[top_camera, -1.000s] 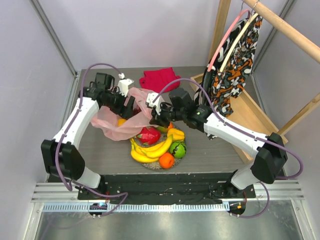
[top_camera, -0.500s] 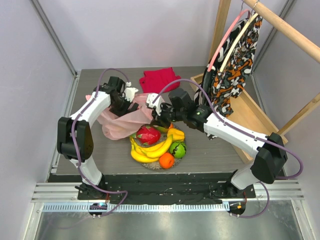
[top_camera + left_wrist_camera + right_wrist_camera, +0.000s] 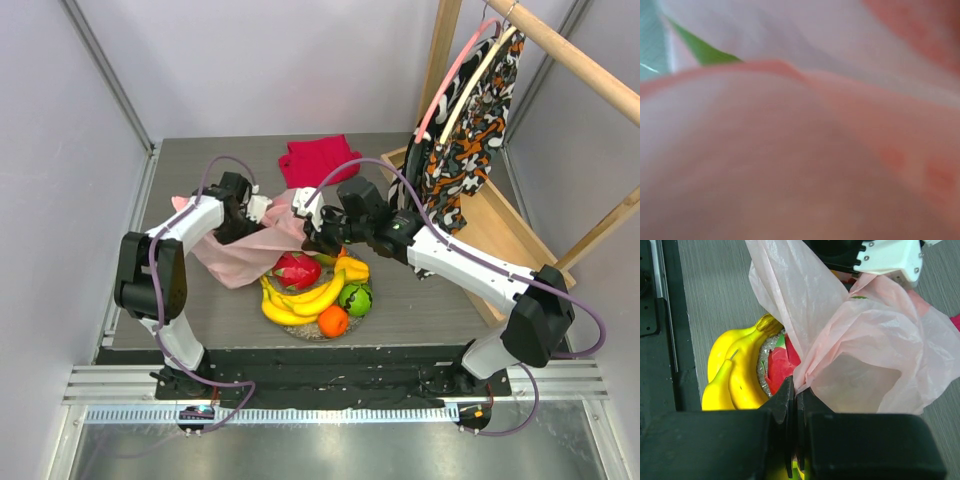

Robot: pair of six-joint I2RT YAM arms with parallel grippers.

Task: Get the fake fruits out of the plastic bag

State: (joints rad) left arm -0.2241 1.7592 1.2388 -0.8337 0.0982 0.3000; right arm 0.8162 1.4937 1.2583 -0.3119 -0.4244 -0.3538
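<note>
Two hands met at the plastic bag (image 3: 240,258): right hand (image 3: 794,390) stayed pinched on its film; left hand (image 3: 255,216) had pushed in from 9 o'clock, its grip impossible to tell.

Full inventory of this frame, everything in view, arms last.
table: 1, dark grey, centre
plastic bag: 1, pale pink, left-centre, behind the plate
bananas: 1 bunch, yellow, plate's front left
dragon fruit: 1, pink-red, plate's rear, beside the bag
watermelon: 1, green, plate's right
orange: 1, orange, plate's front
yellow fruit: 1, yellow, plate's rear right
plate: 1, clear glittery, under the fruit
cloth: 1, red, far edge
garments: 2, one black-white, one black-white-orange print, hanging on wooden rack, right
left pincer: grip impossible to tell, in the bag's left side
right pincer: shut on the bag's edge
</note>
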